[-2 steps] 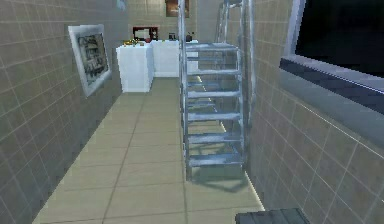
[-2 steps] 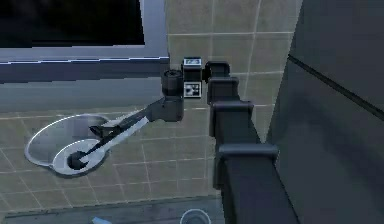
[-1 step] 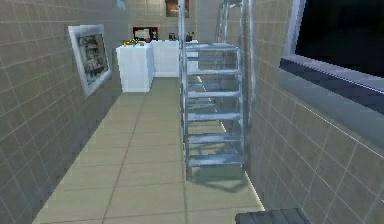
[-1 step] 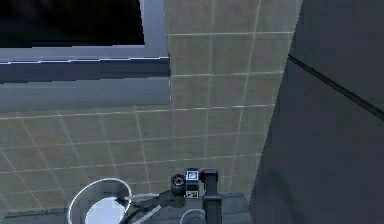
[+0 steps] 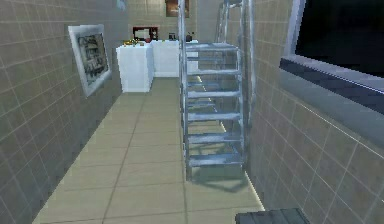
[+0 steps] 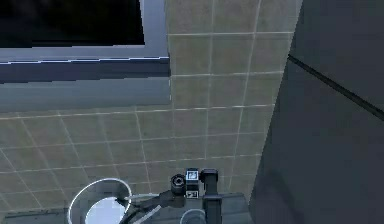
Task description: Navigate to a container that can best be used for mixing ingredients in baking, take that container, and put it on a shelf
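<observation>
Your arm [image 6: 209, 212] shows at the arm side view's bottom edge, just right of centre, a short stub in frame. Two white marker squares [image 6: 181, 182] sit at its far end. Tool [image 6: 143, 207] points left, fingers low. Can't tell whether it holds anything.

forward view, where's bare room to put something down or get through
The flat tiers of the silvery metal stepladder look bare, each bordered by its upright posts. The tan tiled floor lies free between the left wall's white-framed picture and the stepladder, up to the white box-shaped counters. Crowded: the counter tops, which carry small things.
</observation>
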